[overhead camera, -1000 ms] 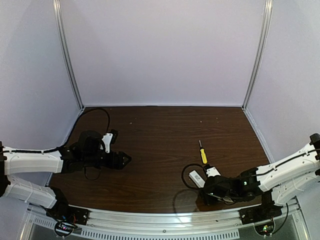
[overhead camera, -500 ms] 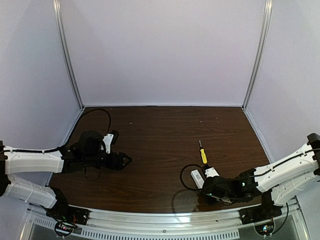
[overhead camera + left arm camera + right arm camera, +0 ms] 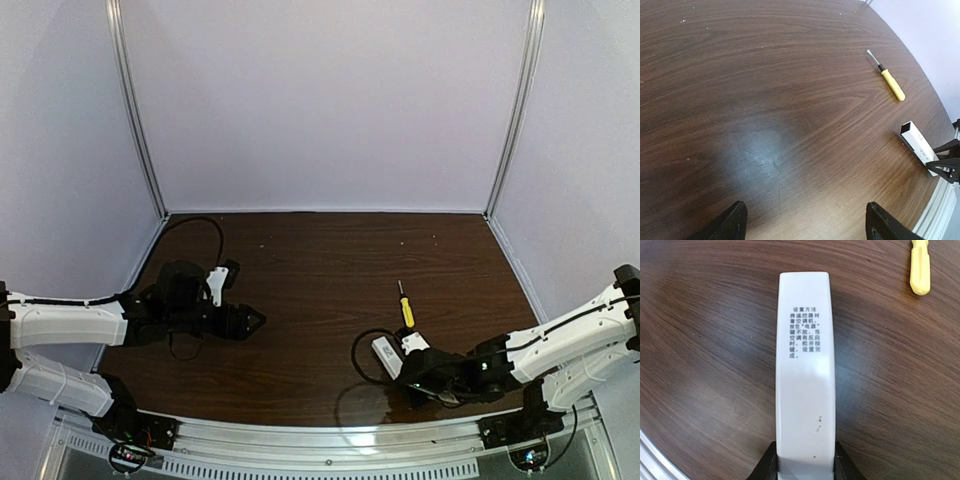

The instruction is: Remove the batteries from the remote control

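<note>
The right tool (image 3: 804, 467) pinches the near end of the remote control (image 3: 804, 365) beside the screwdriver (image 3: 920, 271), its long axis pointing straight away (printed face up), while the spread left tool (image 3: 802, 225) hangs well apart from the screwdriver.

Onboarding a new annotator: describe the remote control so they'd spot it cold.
On the dark wooden table, look to the front right, at the right gripper. The remote control is the slim white bar gripped by one end there, with small printed text on its upper face. The screwdriver beside it is yellow-handled and lies free.
</note>
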Robot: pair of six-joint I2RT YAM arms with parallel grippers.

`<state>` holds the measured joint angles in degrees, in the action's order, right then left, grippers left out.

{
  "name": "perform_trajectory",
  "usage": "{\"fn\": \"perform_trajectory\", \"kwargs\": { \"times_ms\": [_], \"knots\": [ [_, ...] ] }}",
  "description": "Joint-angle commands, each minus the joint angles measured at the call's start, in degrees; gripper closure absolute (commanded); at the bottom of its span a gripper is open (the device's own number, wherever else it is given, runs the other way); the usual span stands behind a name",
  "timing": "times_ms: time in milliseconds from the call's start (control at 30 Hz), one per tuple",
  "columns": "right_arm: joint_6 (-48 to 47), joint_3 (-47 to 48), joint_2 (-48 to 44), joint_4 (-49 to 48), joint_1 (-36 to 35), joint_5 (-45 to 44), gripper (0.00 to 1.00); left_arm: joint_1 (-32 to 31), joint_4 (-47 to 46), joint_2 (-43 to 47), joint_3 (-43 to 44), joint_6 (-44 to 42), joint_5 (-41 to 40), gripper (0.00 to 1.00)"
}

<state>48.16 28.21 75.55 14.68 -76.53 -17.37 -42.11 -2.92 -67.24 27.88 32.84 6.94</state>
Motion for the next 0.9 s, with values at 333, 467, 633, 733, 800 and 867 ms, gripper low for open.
{"fn": "perform_trajectory", "kwargs": {
  "times_ms": [333,467,633,733,800,867],
  "knots": [
    [-19.51,3.16,-3.67,-12.07,-0.3,6.06,0.87,-0.34,-11.04,0.27,-1.23,-2.03,10.7,0.2],
    [-23.9,3.67,-5.76,-12.92,-0.37,9.99,0.87,-1.76,-14.46,0.2,-1.65,-2.98,13.54,0.21],
    [-27.58,3.83,-8.99,-13.1,-0.28,15.68,0.87,-5.63,-16.41,-0.27,-1.07,-5.21,13.52,0.2],
    [-29.26,3.7,-11.17,-13.74,-0.24,20.39,0.87,-7.08,-20.18,-0.8,-1.56,-6.01,16.48,0.2],
    [-29.81,3.86,-12.26,-13.56,-0.2,22.07,0.87,-7.47,-22.78,-1.11,-2.13,-6.21,19.0,0.17],
    [-30.02,4.27,-13.12,-12.81,-0.05,21.86,0.87,-7.98,-24.36,-1.14,-2.67,-6.5,19.46,0.17]
  ]
}}
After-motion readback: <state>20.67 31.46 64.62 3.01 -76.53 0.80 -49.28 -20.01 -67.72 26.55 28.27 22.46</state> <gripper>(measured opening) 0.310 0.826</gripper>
